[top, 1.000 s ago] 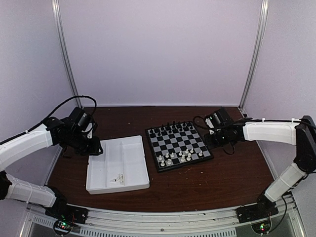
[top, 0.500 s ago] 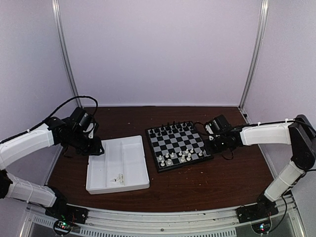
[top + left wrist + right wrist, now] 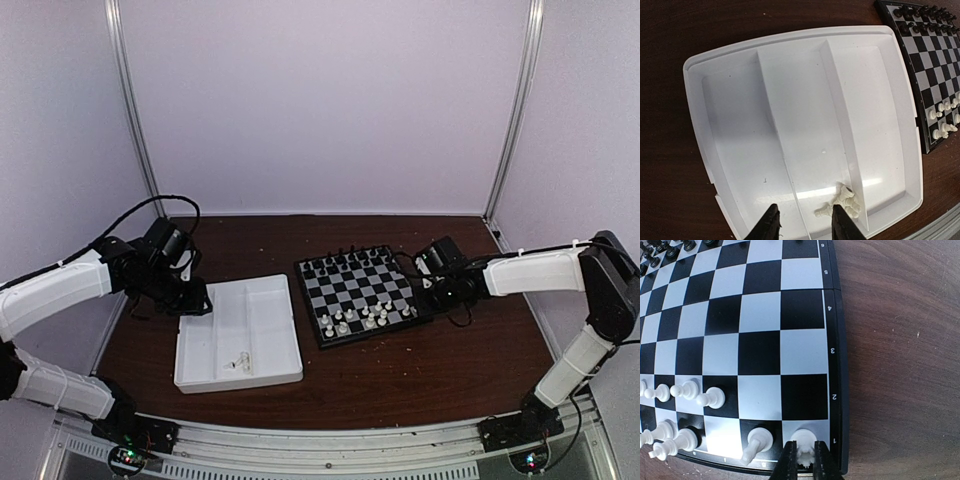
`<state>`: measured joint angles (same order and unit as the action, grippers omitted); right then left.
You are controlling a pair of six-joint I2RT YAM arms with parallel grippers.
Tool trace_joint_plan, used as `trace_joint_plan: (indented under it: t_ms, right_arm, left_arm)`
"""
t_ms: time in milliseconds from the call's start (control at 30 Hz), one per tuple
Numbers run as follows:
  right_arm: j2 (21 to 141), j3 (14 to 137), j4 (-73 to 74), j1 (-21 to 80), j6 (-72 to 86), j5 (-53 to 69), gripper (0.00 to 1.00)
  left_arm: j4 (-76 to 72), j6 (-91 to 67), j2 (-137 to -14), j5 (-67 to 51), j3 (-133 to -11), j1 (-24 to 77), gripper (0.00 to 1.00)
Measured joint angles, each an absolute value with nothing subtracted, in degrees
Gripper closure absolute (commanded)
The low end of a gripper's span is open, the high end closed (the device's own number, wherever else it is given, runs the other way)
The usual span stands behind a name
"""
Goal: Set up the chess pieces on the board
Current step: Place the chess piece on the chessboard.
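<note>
A white rook (image 3: 803, 439) is stood on the near right corner square of the board (image 3: 760, 315), clamped between the closed fingers of the right gripper (image 3: 804, 452). Over the last second this gripper has been lowered onto that corner, so the placing is judged nearly done. Other white pieces (image 3: 710, 398) are ranged along the near rows, black pieces (image 3: 345, 262) along the far side. A few more are left lying in the tray (image 3: 730, 55), over which the left gripper (image 3: 805, 215) is held, fingers partly apart and empty. The dark brown table (image 3: 400, 370) is enclosed by pale lilac walls (image 3: 320, 100).
</note>
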<state>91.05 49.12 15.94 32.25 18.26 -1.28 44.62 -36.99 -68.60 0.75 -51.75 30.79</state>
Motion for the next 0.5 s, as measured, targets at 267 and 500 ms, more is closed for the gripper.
trace_joint_plan:
  t_ms: [267, 500]
  right_arm:
    - [91.05, 49.12, 16.58, 32.25, 18.20, -1.30, 0.96]
    - [91.05, 49.12, 16.64, 32.25, 18.09, -1.30, 0.84]
  left_arm:
    - [44.62, -36.99, -68.60, 0.58, -51.75, 30.79, 0.64]
    - [44.62, -36.99, -68.60, 0.58, -51.75, 30.79, 0.64]
